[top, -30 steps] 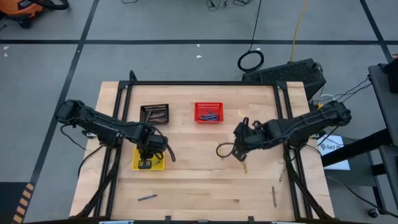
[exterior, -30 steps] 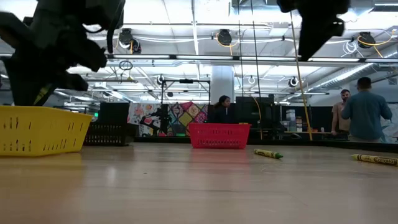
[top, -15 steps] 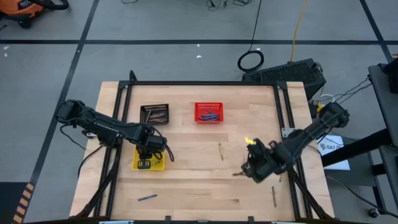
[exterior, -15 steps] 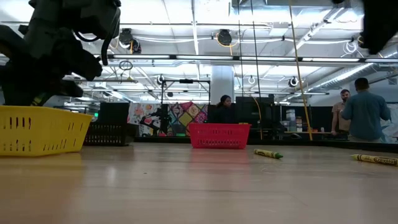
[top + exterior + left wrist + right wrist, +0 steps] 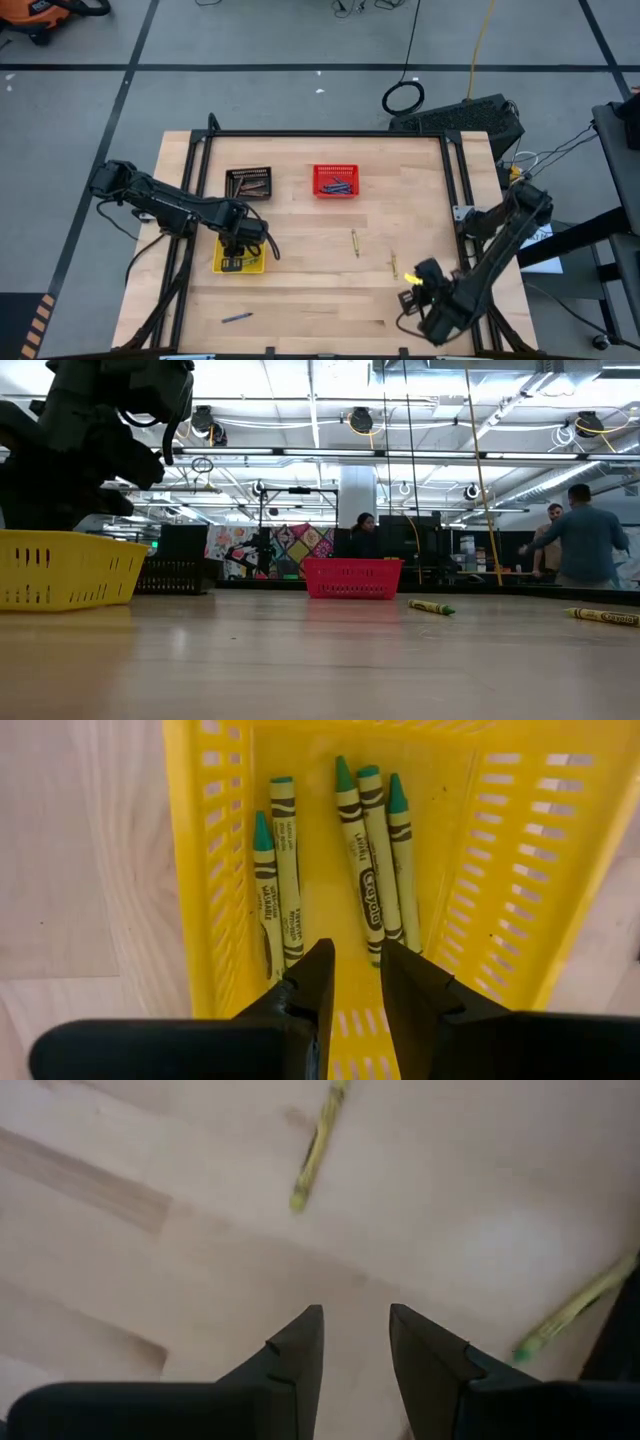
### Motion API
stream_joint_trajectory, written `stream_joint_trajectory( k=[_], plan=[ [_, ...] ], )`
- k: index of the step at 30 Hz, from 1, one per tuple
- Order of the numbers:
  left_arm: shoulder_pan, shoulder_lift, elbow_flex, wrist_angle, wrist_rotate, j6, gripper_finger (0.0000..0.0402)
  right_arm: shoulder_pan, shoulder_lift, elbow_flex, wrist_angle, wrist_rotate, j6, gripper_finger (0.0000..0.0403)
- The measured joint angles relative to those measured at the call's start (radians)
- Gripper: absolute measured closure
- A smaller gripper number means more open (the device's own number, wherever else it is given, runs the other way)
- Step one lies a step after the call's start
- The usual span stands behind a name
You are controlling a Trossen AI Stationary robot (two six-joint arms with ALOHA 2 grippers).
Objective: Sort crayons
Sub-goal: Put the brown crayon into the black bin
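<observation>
The left gripper (image 5: pixel 350 982) is hanging over the yellow basket (image 5: pixel 205 870) with its fingers slightly apart, nothing pinched. Five crayons (image 5: pixel 362 860) are lying inside it. The right gripper (image 5: pixel 350 1350) is hovering near the surface's (image 5: pixel 300 290) front right corner, fingers parted and empty, with two loose crayons (image 5: pixel 318 1146) lying close by.

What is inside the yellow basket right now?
Five yellow-green crayons lie on the floor of the yellow basket. The left pincer hangs empty above them, hiding the basket's near end.
</observation>
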Motion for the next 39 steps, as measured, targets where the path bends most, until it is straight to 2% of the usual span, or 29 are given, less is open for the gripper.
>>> stream_joint_trajectory(
  k=[4,10,20,29,39],
  plan=[
    [0.0,0.0,0.0,0.0,-0.001,0.0,0.0327,0.042,0.041,0.0,0.057,-0.071,0.123,0.0298],
    [0.0,0.0,0.0,0.0,-0.005,0.001,0.0327,0.075,0.085,0.0,0.08,-0.198,0.209,0.0298],
    [0.0,0.0,0.0,0.001,-0.039,0.002,0.0327,0.119,0.139,0.0,0.175,-0.208,0.225,0.0298],
    [0.0,0.0,0.0,0.008,-0.061,-0.001,0.0327,0.171,0.209,0.0,0.179,-0.33,0.26,0.0298],
    [0.0,0.0,0.0,0.008,-0.058,-0.027,0.0327,0.204,0.279,0.0,0.183,-0.364,0.267,0.0298]
  ],
)
